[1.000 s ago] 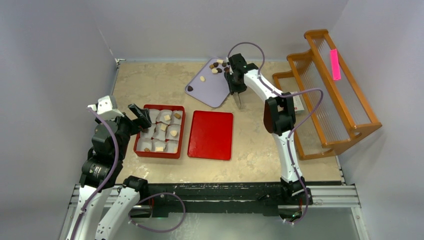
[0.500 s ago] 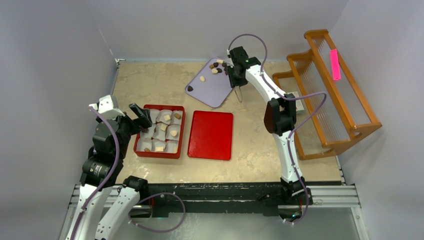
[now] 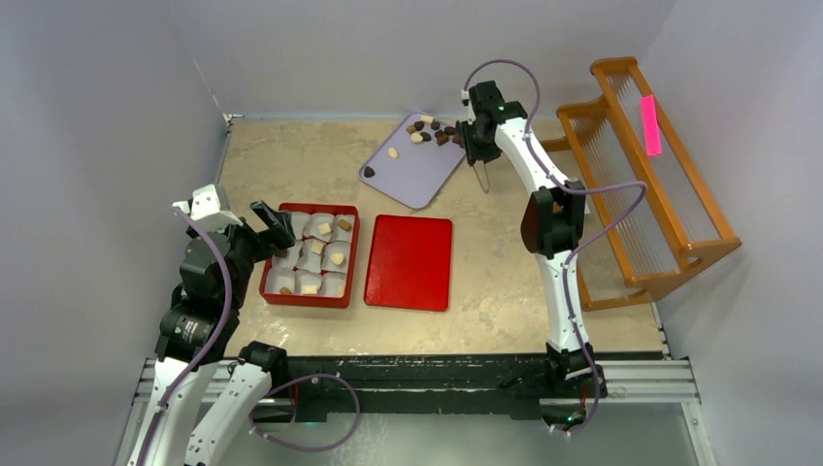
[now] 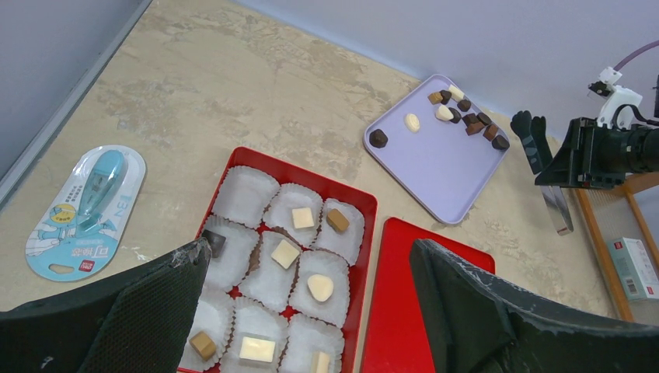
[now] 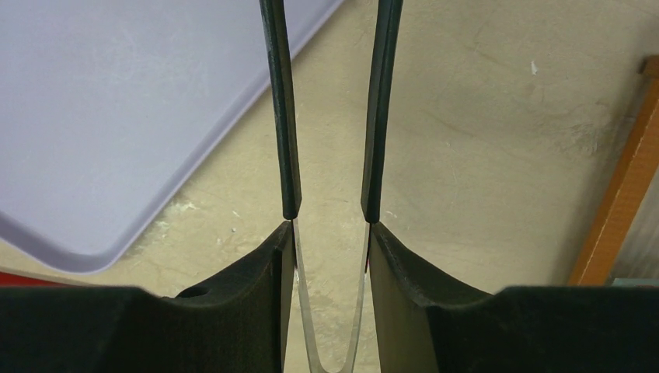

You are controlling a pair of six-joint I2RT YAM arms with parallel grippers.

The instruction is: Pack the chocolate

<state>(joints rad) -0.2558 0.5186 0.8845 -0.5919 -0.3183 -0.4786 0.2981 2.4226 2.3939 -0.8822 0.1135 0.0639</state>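
— Upper middle of the overhead view, item one: chocolate (image 3: 434, 132), loose cream and dark pieces, clustered at the top edge of the tray (image 3: 417, 175). Two strays sit lower left on it.

— Packed stock?

— Lower left of centre: box (image 3: 264, 282), red, lined with paper cups (image 4: 247, 194). About eight pieces are seated, and the cup at its upper left looks empty. Lid (image 3: 409, 262) lies flat just right of the box.

— Tool?

— Tweezers (image 3: 482, 181), clenched in the right gripper (image 3: 478, 158), pointing up the frame. The prongs stand apart in the wrist view, but their tips run off the frame. Whether they carry a piece I cannot tell; overhead it is too small.

— Changed?

— Right arm only. A second ago the tweezers hung over the tray's right part. Now they are just past its right edge, over the table (image 3: 505, 252), further up the frame. The cluster, then part-hidden by the gripper, shows more, its right end still hidden. Box contents and tray pieces look unmoved.

— Left side?

— Left gripper (image 3: 275, 223), jaws spread wide, holding nothing, at the box's upper-left corner as before.

— Reading?

— No piece crossed over in this interval. This is likely a repositioning to approach the cluster from the right. Packing is part done, with about a dozen pieces outstanding on the tray.
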